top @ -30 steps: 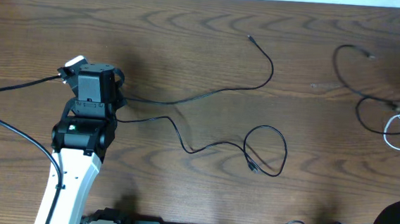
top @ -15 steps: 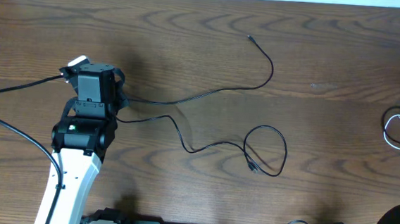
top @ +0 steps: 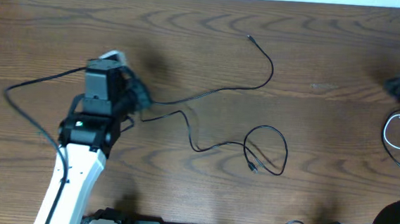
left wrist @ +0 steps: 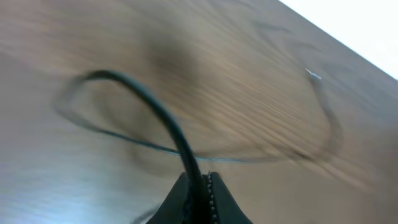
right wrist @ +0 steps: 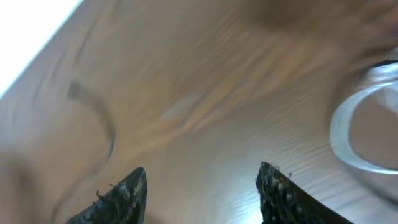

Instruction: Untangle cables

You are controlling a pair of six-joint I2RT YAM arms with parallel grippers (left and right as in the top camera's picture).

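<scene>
Blurred wooden table [left wrist: 249,93], left pincer [left wrist: 199,178] tight on black cable [left wrist: 149,102], right pincer [right wrist: 202,169] agape, white cable [right wrist: 336,134] cut off

The table [top: 325,135] is grained wood with a slight sheen; the black cable [top: 271,71] looks matt.

The left arm [top: 76,167] rises from the bottom left of the overhead frame, its white link leading up to a black wrist left of centre. The left tool [left wrist: 199,196] points right, fingers pressed together on a thin black cable [left wrist: 155,109]. The right arm [top: 397,217] enters at the bottom right corner. The right tool [right wrist: 199,193] sits blurred at the upper right edge, fingertips wide apart.
</scene>
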